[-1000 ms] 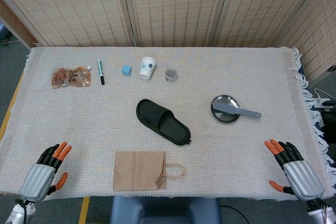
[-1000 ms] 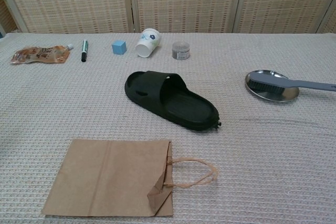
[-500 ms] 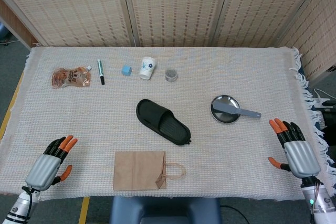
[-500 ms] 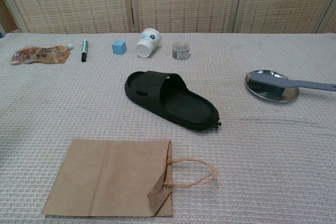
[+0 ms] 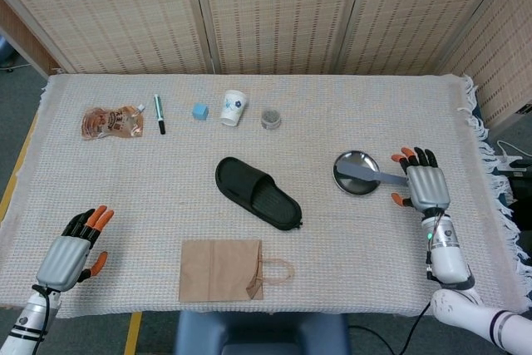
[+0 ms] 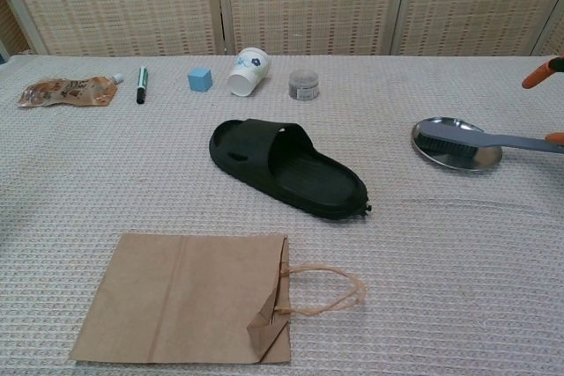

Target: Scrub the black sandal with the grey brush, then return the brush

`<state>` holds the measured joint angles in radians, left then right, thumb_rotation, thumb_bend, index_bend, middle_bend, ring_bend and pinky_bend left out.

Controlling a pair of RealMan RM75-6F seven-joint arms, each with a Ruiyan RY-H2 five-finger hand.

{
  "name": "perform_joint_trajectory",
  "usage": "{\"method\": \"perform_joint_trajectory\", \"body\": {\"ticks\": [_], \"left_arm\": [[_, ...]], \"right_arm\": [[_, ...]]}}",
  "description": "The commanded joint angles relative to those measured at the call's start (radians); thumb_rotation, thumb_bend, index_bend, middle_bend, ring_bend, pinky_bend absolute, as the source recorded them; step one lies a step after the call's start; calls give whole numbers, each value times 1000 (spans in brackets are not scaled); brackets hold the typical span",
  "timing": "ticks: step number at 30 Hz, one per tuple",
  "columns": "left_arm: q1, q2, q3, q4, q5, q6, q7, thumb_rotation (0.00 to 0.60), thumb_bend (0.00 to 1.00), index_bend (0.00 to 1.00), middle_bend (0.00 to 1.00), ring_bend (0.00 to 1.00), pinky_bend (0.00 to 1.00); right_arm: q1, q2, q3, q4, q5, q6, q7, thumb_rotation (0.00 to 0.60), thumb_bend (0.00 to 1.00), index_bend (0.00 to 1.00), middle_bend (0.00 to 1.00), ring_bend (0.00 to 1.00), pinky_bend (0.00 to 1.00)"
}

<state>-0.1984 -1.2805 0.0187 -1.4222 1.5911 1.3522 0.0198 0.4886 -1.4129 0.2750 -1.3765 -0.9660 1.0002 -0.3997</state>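
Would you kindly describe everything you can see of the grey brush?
The brush is grey, apparently plastic, with a long flat handle and a block of dark bristles at one end. It lies bristles down, its head resting in a shallow round metal dish right of the sandal, its handle reaching out over the dish rim toward the table's right edge. The right hand hovers open at the handle's end; whether it touches cannot be told.
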Motion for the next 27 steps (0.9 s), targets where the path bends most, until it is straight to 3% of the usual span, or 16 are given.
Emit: {"method": "perform_joint_trajectory", "body": {"ticks": [1,7,14,27], "left_arm": [[-2,0,-2,3,-17,-12,-1,600,456,0,0,0,101],[-1,6,-3,-5,-27,-11,0,600,462,0,0,0,101],[-5,10,-3,-4,-30,-13,-12,600,462,0,0,0,101],[-1,16,-1,-1,-21,13,-30,600,497,0,0,0,101]], "right_arm": [[91,-99,40,126,137,-88,-78,600,152,232,124,0,50],[133,-166,46,225,210,-127,-68,600,156,281,153,10,90],[157,-162,36,215,258,-163,-75,600,178,289,156,35,176],[204,-207,25,244,303,-126,-109,600,180,334,176,59,280]]}}
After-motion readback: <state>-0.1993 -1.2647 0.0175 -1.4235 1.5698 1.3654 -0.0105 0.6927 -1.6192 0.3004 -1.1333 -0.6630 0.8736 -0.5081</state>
